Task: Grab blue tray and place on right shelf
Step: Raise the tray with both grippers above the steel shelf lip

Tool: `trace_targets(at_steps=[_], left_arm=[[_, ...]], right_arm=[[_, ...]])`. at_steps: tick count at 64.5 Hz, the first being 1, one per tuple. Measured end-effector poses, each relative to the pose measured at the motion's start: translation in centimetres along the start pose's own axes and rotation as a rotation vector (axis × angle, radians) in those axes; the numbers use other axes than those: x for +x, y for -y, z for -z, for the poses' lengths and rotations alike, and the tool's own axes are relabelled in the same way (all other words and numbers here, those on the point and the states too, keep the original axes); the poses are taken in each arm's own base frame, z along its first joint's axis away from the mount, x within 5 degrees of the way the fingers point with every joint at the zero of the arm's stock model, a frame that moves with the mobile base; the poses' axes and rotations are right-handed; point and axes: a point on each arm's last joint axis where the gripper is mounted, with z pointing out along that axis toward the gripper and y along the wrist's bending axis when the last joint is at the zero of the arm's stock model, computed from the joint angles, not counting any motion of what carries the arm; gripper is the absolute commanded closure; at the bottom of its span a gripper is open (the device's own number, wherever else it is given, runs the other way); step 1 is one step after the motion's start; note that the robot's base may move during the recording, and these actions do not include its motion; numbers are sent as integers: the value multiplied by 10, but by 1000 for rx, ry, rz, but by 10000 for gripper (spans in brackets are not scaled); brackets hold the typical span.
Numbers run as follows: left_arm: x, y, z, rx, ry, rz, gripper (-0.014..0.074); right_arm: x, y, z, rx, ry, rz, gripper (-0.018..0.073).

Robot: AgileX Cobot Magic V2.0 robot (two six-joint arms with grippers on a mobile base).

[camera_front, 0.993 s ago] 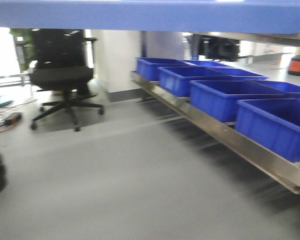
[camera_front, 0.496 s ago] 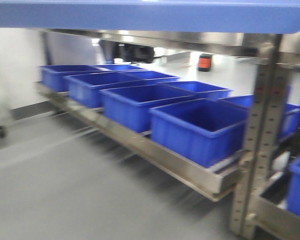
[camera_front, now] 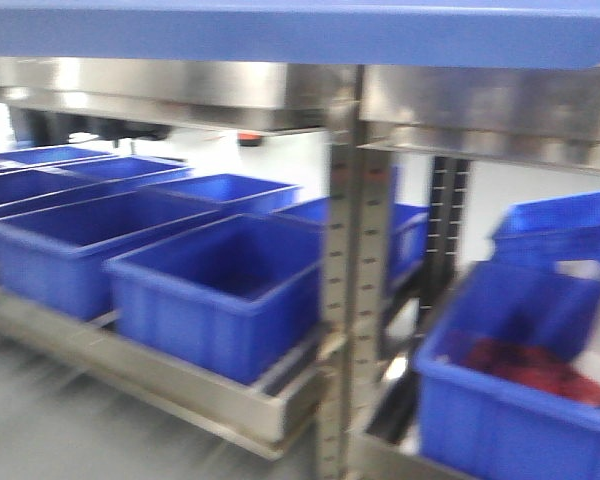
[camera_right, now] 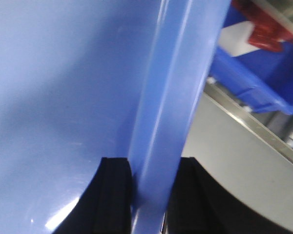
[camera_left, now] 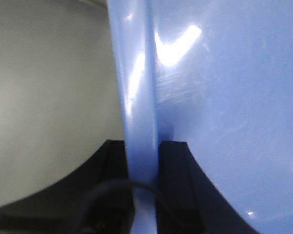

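Two black grippers grip one shallow, glossy, light periwinkle-blue plastic tray [camera_left: 224, 107] by opposite edges; the left gripper [camera_left: 142, 158] has its jaws pressed on either side of the tray's flared rim, one black finger [camera_left: 115, 163] outside and the other inside; the right gripper [camera_right: 150, 170] is clamped on the far rim in the same way, dark pads hard against the plastic on both sides. In the front-facing view the blue tray [camera_front: 300, 30] shows as a wide band across the top of the picture, carried in the air in front of a shiny stainless-steel rack and resting on no shelf. A slotted upright steel post [camera_front: 342, 300] divides the rack; right of it the right shelf [camera_front: 490, 115], a broad reflective steel front rail, runs just under the tray's edge in the picture; how near they are in depth I cannot tell. Left of the post several deep dark-blue plastic storage bins [camera_front: 220, 290] sit in a row on a lower steel shelf [camera_front: 150, 385]; right of the post another deep blue bin [camera_front: 500, 430] holds dark red things [camera_front: 525, 365], too blurred to name. The right wrist view shows a blue bin with red contents [camera_right: 263, 83] beyond the tray, and grey floor [camera_right: 219, 161] below.
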Motion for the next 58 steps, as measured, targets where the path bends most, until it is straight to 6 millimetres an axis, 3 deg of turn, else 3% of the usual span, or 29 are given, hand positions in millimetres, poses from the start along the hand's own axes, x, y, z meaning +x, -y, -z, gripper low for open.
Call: trace_targets(at_steps=[58], left_arm=[[0, 0, 0, 1, 4, 0, 644]], right_arm=[[0, 0, 0, 2, 1, 1, 501]])
